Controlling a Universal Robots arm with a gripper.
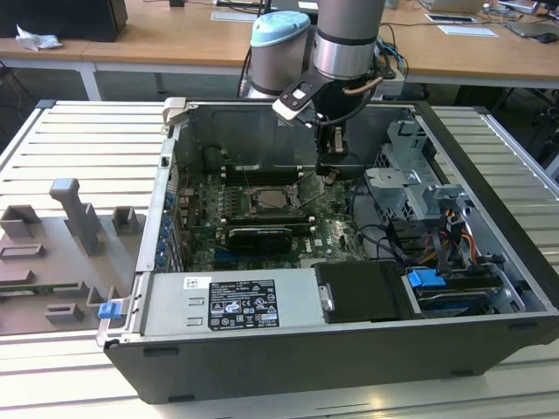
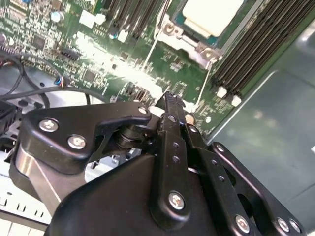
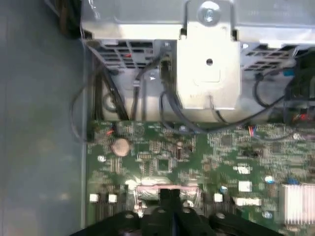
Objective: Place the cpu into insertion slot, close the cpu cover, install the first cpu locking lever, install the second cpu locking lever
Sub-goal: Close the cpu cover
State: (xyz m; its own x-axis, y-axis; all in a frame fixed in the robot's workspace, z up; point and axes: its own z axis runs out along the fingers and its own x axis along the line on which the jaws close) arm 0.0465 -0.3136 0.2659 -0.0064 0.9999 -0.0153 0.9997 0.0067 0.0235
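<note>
The cpu (image 2: 212,14) shows its pale metal top and lies in the insertion slot (image 1: 270,200) on the green board inside the open computer case. The grey cpu cover (image 2: 193,43) lies flat around it as a metal frame. A thin wire lever (image 2: 155,39) runs along one side of the socket. My gripper (image 1: 331,172) hangs low over the board, just to the exterior view's right of the socket. Its black fingers (image 2: 170,104) are pressed together in both wrist views, with the tips (image 3: 170,194) close above the board. I see nothing held between them.
Long black memory slots (image 2: 256,44) flank the socket. A metal drive cage (image 1: 410,188) and cable bundles (image 1: 445,236) fill the case on the exterior view's right. A power supply (image 1: 231,301) sits along the near wall. Grey fixtures (image 1: 74,227) stand on the table outside the case.
</note>
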